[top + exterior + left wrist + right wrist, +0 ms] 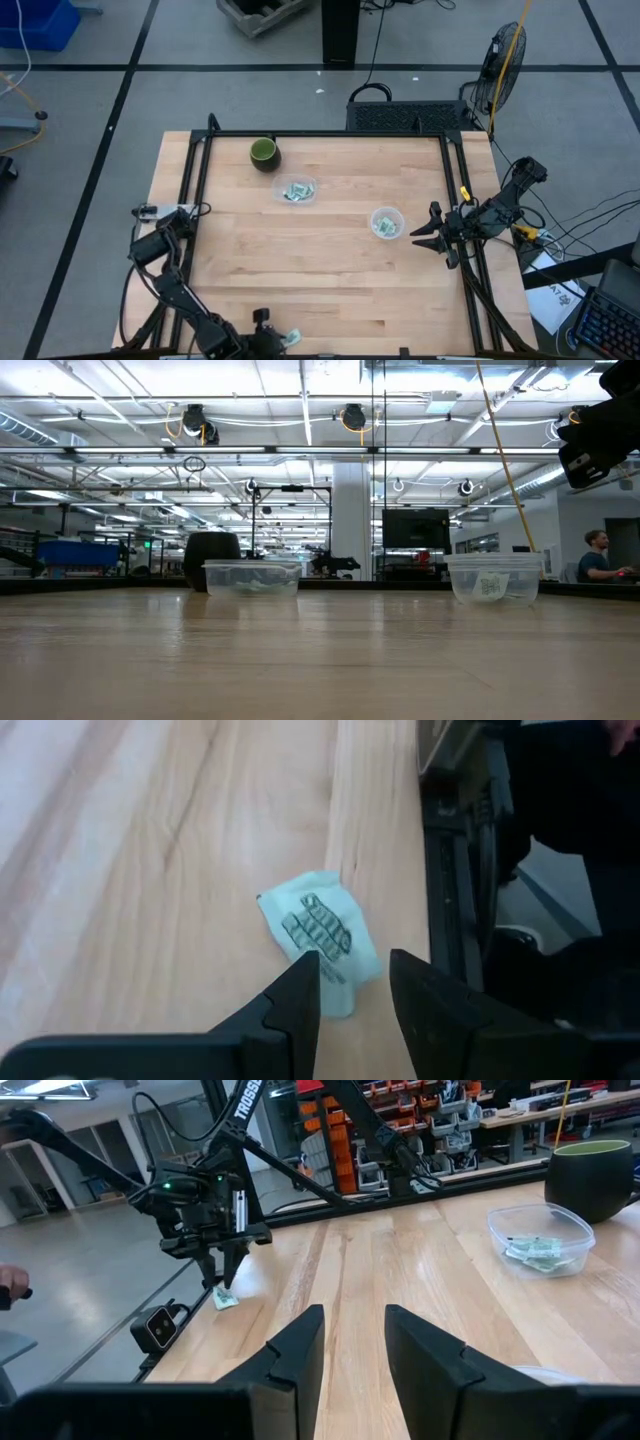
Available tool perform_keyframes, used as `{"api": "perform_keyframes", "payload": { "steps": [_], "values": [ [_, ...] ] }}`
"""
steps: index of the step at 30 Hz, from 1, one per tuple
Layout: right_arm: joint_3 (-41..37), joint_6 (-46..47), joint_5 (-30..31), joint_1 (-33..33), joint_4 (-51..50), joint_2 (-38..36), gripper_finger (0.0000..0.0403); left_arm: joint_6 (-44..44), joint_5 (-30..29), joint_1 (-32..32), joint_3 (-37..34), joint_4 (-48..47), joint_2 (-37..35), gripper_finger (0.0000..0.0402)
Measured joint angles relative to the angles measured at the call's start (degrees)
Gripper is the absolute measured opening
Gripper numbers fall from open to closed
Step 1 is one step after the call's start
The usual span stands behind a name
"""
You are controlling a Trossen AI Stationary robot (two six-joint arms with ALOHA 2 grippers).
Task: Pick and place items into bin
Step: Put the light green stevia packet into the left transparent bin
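A packet [325,942] is lying at the table's [330,290] near edge. Your left gripper [352,982], jaws parted, is straddling its corner: the pick step. You're needing to descend, close, then carry to a bin [386,222]. Your right gripper [418,236] is waiting open, right side.

one pale green packet [322,946] lies flat right at the surface's near edge, more packets piled in two clear tubs [296,190] [386,222] mid-surface
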Motion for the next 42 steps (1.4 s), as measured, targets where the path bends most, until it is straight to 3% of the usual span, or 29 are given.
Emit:
{"api": "perform_keyframes", "payload": {
  "steps": [5,15,18,24,32,42],
  "values": [
    [0.0,0.0,0.0,0.01,0.0,0.0,0.01,-0.4,2.0,0.59,0.0,-0.82,0.53,0.0129],
    [0.0,0.0,0.0,0.02,0.0,0.0,0.01,-0.82,0.64,2.17,0.02,-0.81,1.42,0.0125],
    [0.0,0.0,0.0,0.01,0.0,0.02,0.01,-1.31,0.53,3.3,0.02,-0.87,1.4,0.0099],
    [0.0,0.0,0.0,0.01,0.0,0.01,0.01,3.66,0.39,5.92,0.02,-0.88,1.38,0.0011],
    [0.0,0.0,0.0,0.0,0.0,0.0,0.01,12.0,-1.6,11.83,0.0,-2.73,1.17,0.0004],
    [0.0,0.0,-0.01,0.01,0.0,0.02,0.01,22.69,-12.47,19.49,-0.03,-19.36,-8.02,0.0008]
  ]
}}
